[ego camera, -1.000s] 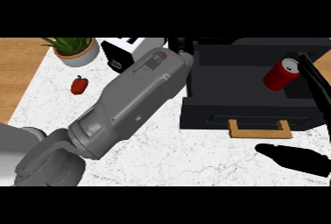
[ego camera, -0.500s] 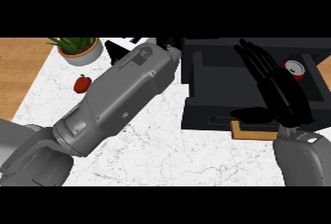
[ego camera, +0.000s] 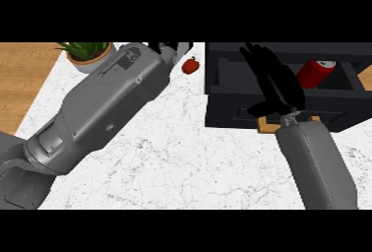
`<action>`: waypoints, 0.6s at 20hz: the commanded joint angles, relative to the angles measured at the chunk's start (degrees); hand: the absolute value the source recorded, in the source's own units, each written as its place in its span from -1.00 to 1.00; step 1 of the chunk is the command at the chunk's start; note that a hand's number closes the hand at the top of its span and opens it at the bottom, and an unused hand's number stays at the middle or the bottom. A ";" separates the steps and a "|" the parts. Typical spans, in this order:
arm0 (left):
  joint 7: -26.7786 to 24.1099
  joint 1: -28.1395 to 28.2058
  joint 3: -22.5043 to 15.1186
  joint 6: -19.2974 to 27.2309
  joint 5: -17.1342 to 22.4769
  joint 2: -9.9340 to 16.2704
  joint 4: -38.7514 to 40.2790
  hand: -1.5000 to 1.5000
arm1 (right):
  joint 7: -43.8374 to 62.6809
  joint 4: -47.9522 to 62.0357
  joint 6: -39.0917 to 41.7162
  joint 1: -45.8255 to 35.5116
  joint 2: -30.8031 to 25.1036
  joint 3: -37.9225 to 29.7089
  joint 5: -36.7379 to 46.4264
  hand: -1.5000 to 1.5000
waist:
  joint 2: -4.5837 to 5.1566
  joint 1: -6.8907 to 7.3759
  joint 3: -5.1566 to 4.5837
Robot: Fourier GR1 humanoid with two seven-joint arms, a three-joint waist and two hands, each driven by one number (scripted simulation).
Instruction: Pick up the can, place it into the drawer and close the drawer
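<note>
Meanwhile, the right hand (ego camera: pixel 274 83) had moved in over the open drawer (ego camera: pixel 225 93) at the counter's (ego camera: pixel 181 162) far right corner; a second before, only its dark tip showed near the right edge. Its fingers were stretched out straight and grasped nothing, lying across the drawer's front wall above the wooden handle (ego camera: pixel 270 127). The red can (ego camera: pixel 315 74) lay tilted inside the drawer, just right of those fingers and apart from them, much where it had been. The left hand (ego camera: pixel 169 49) rested at the far edge, fingers relaxed and holding nothing, its grey forearm slanting across the marble. A small red fruit (ego camera: pixel 191 66), earlier hidden by that arm, now showed right of it, near the drawer. A potted plant (ego camera: pixel 87 53) stood at the far left corner.
</note>
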 commanded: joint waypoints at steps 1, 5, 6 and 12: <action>2.10 2.28 0.43 -2.18 -1.49 4.23 -2.47 -1.00 | -0.11 10.81 -7.87 -2.09 2.53 0.73 4.09 -1.00 | 0.09 -0.52 0.02; 6.57 5.34 -0.97 2.22 -2.05 7.67 -13.03 -1.00 | 0.05 19.94 -14.20 -5.19 1.39 -1.91 6.14 -1.00 | -0.31 1.38 0.03; 5.15 5.86 0.25 -0.51 -2.82 8.02 -9.61 -1.00 | -1.15 22.34 -14.77 -8.01 0.62 -2.46 6.19 -1.00 | 0.13 -0.13 0.03; 6.75 8.41 0.38 0.31 -3.77 10.05 -15.23 -1.00 | -1.76 34.40 -24.28 -13.49 0.18 -5.92 7.54 -1.00 | 0.53 1.19 0.06</action>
